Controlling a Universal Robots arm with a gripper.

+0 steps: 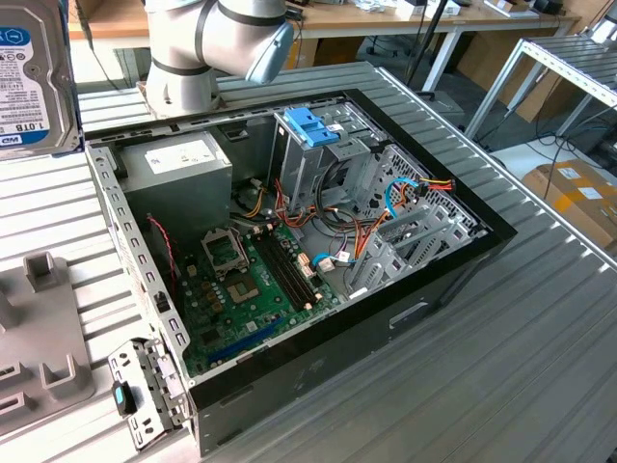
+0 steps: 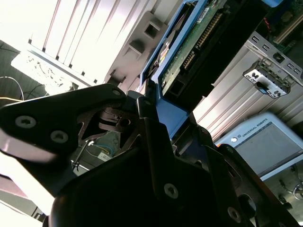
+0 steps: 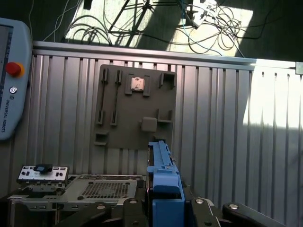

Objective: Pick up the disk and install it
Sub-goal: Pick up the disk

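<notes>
Fingers (image 3: 135, 208) gripped the disk (image 1: 34, 77) by its blue rail (image 3: 161, 179), long axis pointing away from them. It hung above the tabletop (image 1: 540, 318), well apart from the drive cage (image 1: 318, 145), toward the exterior view's left.

The disk (image 1: 34, 77) has a dull silver metal shell, a smooth paper label and blue plastic rails (image 3: 163, 179). The ribbed table (image 1: 521, 318) is matt grey metal, the fixture plate (image 3: 135, 106) matt grey plastic.
</notes>
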